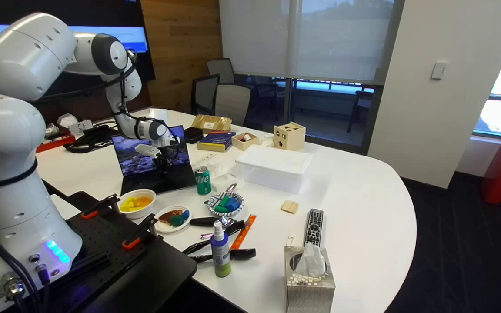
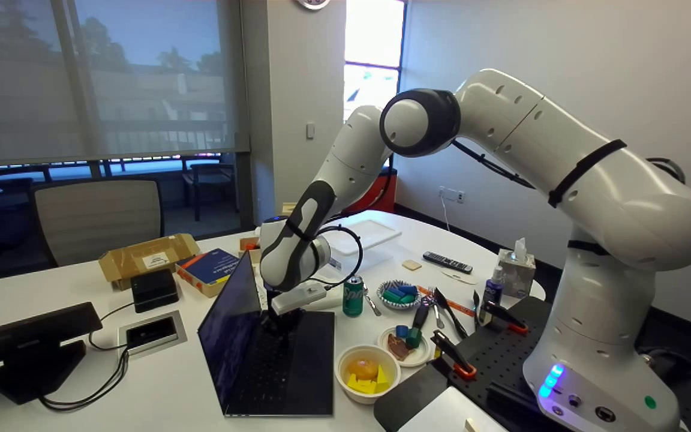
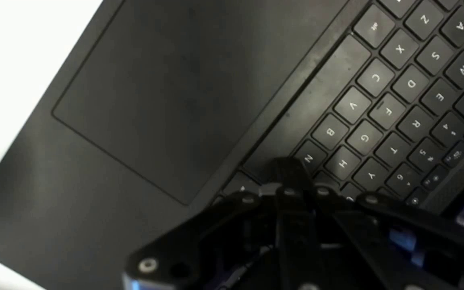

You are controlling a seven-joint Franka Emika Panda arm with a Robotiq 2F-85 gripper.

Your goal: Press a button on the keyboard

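The jaws of my gripper [image 3: 290,165] are pressed together over the keyboard [image 3: 371,121] of the open laptop [image 2: 266,357]; I can't tell whether they touch it. They hide part of it beside the N key [image 3: 308,157], and my wrist view cuts off its Q end. Just beside the keyboard, a green can [image 1: 203,180] shows "rite". Farther from the keyboard, a blue book [image 2: 209,265] carries print too small to read.

I count one keyboard [image 3: 385,114], one can [image 2: 352,297], one remote [image 1: 314,227] (and two clamps [image 2: 452,349]).
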